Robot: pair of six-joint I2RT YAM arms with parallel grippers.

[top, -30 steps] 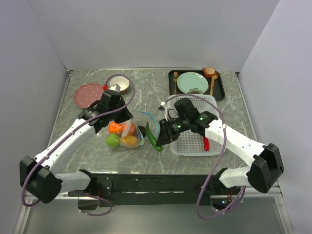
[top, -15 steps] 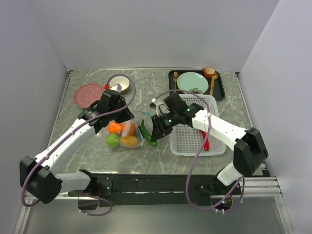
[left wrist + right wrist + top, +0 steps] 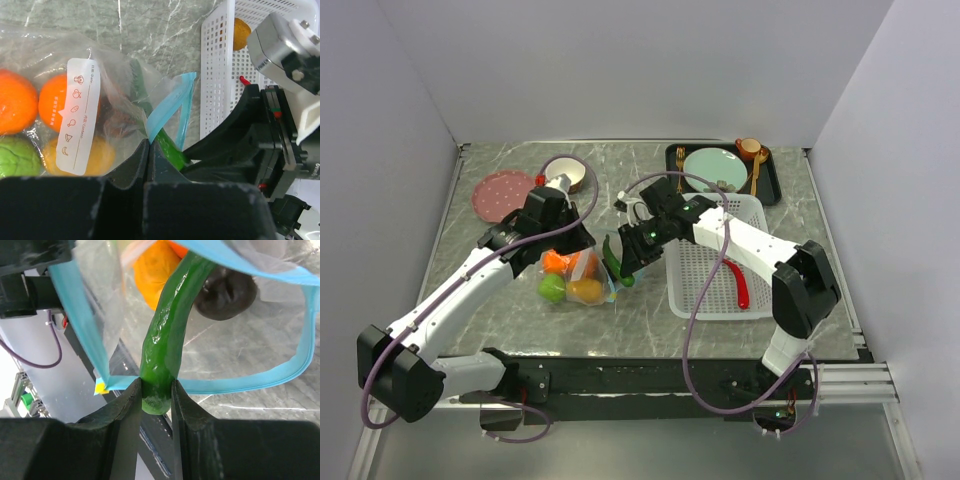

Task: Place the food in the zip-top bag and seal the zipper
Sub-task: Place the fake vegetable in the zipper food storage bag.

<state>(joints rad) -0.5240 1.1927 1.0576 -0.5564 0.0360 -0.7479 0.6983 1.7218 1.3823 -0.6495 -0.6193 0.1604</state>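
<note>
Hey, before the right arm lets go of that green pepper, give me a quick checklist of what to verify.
1. Grip of left gripper on zip-top bag edge: ok.
2. Mouth at the zipper spread open: ok.
3. Grip of right gripper on green pepper: ok.
4. Pepper's front end through the mouth: ok.
5. Pepper wholly inside: not ok, its held end is outside.
6. White basket emptied: not ok, the red chili lies in it.

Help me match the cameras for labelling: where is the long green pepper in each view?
Top external: long green pepper at centre, at the zip-top bag mouth.
Left wrist: pepper lower centre, below the teal zipper.
Right wrist: pepper mid-frame, clamped in the right pincer.
Shared landmark: the zip-top bag.
</note>
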